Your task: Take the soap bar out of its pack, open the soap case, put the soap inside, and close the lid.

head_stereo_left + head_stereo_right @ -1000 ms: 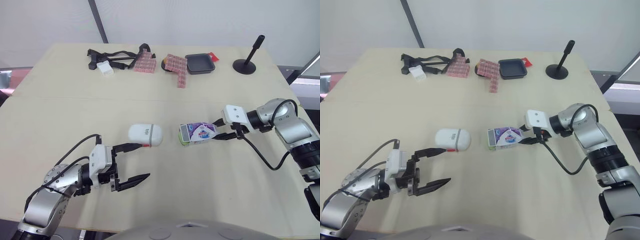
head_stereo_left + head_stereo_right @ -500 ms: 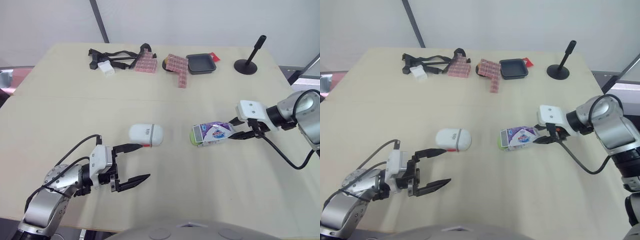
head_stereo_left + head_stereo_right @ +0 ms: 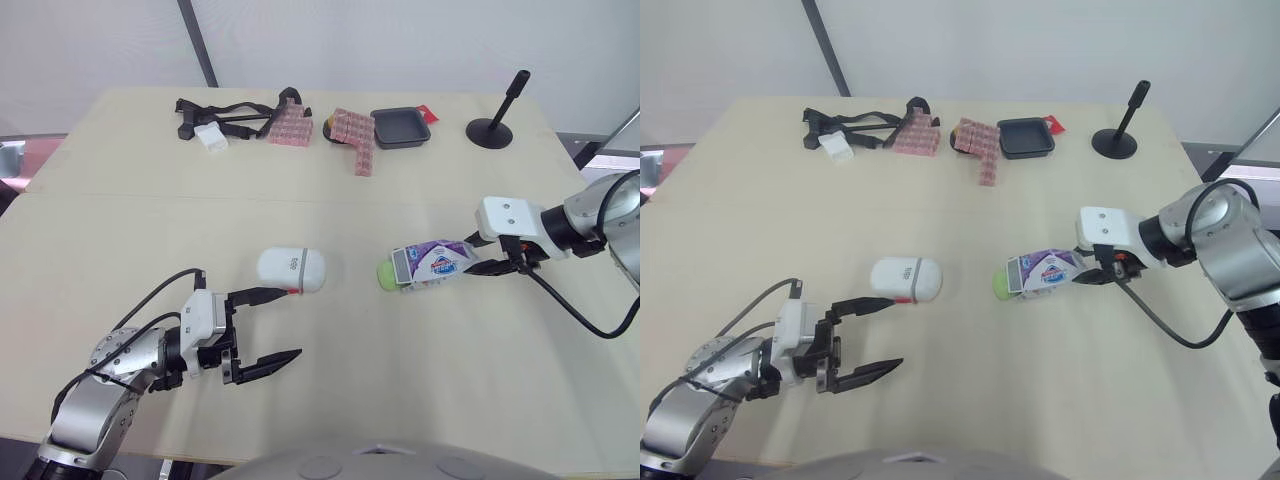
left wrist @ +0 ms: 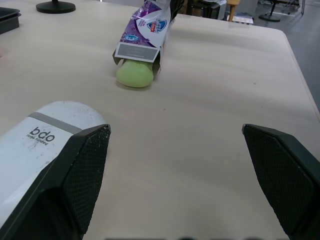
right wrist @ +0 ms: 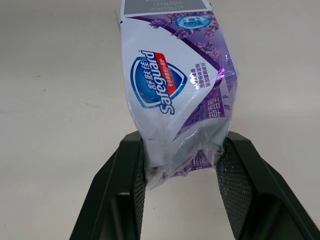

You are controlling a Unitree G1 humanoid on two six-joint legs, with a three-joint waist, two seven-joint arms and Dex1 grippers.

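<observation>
- Right hand (image 3: 478, 257) is pinched tight on the crimped tail of the purple soap pack (image 3: 432, 263), over on the right side of the tabletop (image 3: 330, 190).
- Green soap bar (image 4: 134, 74) is poking halfway out of the pack's open end.
- White soap case (image 3: 291, 269) sits closed, a bit left of the soap.
- Left hand (image 3: 290, 322) is spread wide and holding nothing, with one fingertip right by the case.

There is one case (image 3: 291, 269), one pack (image 3: 433, 263) and one soap (image 3: 385, 274). Farther back are two pink block piles (image 3: 290, 124) (image 3: 354, 135), one tray (image 3: 400, 128), one stand (image 3: 492, 128) and one strap bundle (image 3: 228, 112).
</observation>
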